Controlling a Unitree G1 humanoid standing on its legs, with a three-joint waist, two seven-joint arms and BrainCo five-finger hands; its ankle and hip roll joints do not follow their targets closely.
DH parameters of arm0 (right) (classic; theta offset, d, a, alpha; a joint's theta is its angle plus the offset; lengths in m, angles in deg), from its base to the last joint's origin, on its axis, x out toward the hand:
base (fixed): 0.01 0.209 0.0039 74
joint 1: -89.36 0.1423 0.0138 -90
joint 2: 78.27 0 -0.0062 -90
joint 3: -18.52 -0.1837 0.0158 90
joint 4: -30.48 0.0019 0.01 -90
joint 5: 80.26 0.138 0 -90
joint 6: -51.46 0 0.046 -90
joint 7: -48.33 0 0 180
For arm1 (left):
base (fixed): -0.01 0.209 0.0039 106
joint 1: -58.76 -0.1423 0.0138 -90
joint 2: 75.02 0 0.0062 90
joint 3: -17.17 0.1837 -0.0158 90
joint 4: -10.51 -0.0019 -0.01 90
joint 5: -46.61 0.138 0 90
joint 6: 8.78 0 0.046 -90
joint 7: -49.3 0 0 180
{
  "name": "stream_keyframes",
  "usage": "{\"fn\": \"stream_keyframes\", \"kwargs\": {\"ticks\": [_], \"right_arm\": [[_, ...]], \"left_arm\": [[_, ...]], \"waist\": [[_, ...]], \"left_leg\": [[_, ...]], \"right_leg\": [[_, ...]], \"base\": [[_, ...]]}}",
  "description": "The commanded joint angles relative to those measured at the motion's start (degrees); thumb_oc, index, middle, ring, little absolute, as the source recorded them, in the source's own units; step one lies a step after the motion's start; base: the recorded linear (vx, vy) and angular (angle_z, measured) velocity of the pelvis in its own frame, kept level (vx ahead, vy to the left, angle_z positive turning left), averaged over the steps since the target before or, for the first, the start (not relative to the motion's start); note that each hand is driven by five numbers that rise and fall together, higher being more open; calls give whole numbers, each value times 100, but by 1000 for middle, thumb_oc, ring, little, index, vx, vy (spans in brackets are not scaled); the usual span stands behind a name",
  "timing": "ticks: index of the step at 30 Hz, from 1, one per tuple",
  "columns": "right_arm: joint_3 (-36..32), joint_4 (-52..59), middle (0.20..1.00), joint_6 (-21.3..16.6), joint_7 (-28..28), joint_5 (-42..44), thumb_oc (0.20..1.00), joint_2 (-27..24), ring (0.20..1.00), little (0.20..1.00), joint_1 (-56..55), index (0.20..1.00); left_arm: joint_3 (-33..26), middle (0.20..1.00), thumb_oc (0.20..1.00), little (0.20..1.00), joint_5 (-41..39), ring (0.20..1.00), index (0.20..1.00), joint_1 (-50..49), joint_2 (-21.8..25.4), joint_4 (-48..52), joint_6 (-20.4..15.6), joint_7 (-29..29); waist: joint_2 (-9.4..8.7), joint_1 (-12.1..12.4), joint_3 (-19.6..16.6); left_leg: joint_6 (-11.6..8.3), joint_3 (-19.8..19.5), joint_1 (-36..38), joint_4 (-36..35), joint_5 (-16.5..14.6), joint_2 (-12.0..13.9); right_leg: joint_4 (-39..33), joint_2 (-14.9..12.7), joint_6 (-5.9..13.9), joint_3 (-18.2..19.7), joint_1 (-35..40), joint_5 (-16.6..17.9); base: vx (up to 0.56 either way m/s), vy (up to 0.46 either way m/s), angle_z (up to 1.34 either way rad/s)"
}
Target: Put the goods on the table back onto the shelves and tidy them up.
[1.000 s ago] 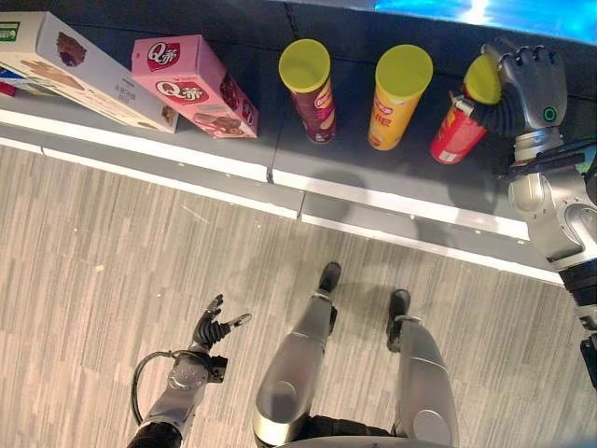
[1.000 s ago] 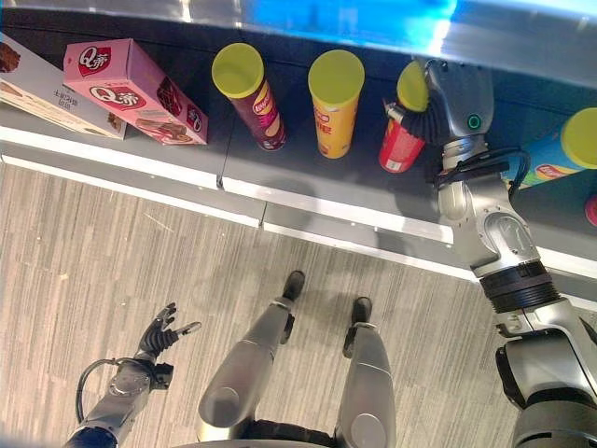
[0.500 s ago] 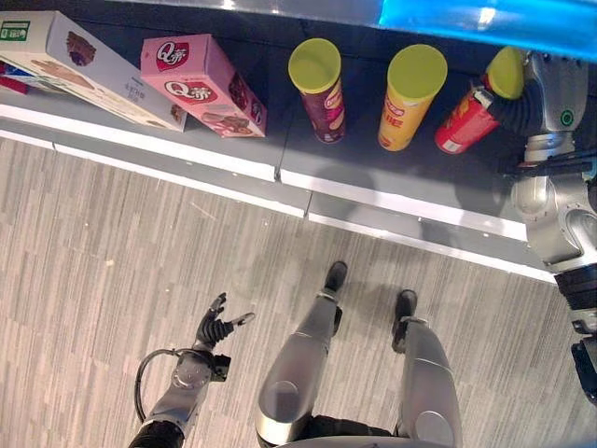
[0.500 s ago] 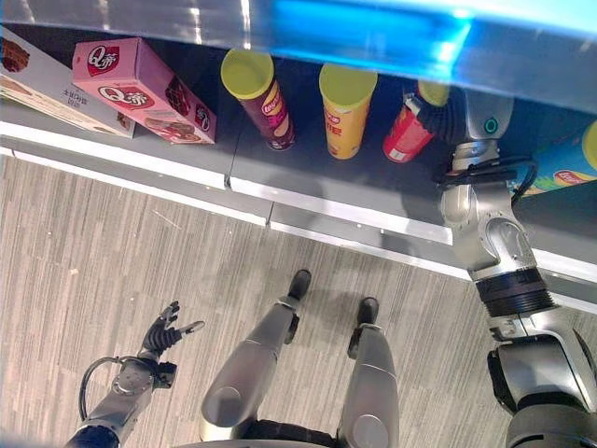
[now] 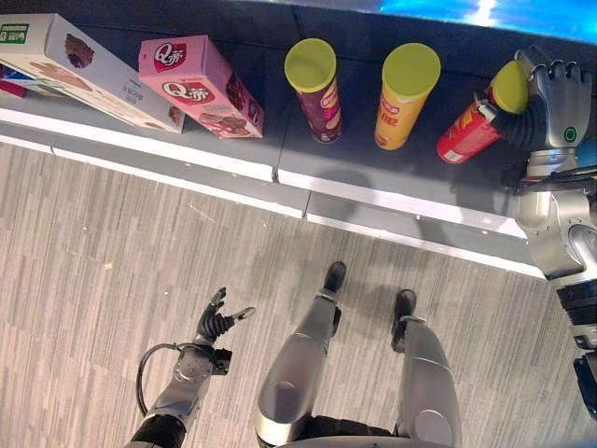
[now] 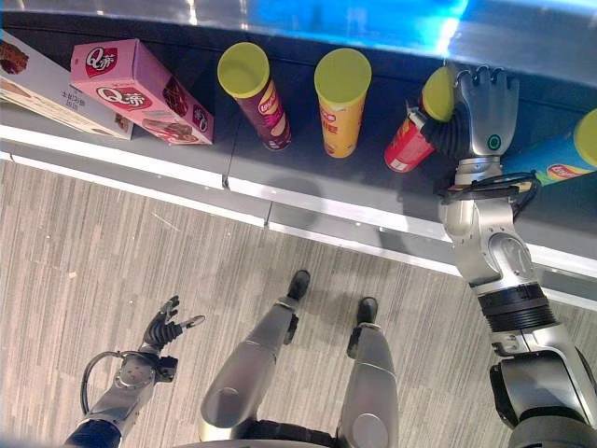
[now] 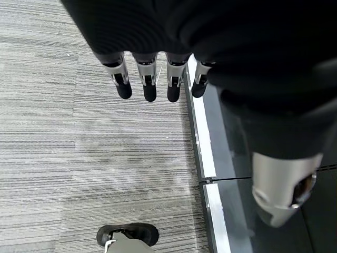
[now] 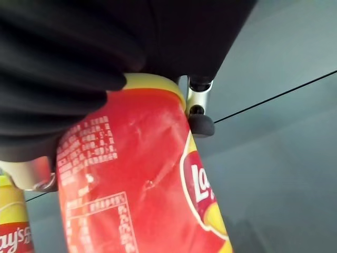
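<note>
A red chips can [image 5: 466, 133] with a yellow lid leans on the dark shelf [image 5: 373, 182], to the right of a yellow can [image 5: 401, 103] and a maroon can [image 5: 317, 93]. My right hand [image 5: 558, 98] is shut on the red can's upper end; in the right wrist view the red can [image 8: 137, 184] lies under the dark cover with a fingertip [image 8: 200, 124] curled past it. My left hand [image 5: 219, 322] hangs low over the floor, holding nothing. Its fingers [image 7: 147, 84] are straight in the left wrist view.
A pink box [image 5: 196, 84] and a long white box [image 5: 75, 65] lie at the shelf's left end. A blue can [image 6: 560, 159] lies to the right of my right hand. The shelf's white front edge [image 5: 233, 161] runs across above the striped floor.
The camera has shifted a little. My right hand stays shut on the red can at much the same spot beside the yellow can. The left hand has hardly moved.
</note>
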Motion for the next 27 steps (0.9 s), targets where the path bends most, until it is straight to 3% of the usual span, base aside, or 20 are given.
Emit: {"fn": "stream_keyframes", "kwargs": {"ticks": [1,27], "right_arm": [[-323,476,200,-117,128,175,200,-105,200,200,133,200],[19,430,200,-291,-266,357,200,-297,200,200,53,200]], "left_arm": [[-30,1000,1000,1000,115,1000,1000,-241,265,99,-48,-116],[-133,1000,1000,1000,80,1000,1000,-252,282,31,-22,-112]], "waist": [[-165,-47,-159],[-354,-135,-159]], "left_leg": [[-227,121,-196,878,-1066,718],[-288,134,-34,713,-998,834]], "right_leg": [[-914,-561,444,259,219,630],[-996,-487,438,228,308,656]], "base": [[0,0,0],[-2,-3,-1]]}}
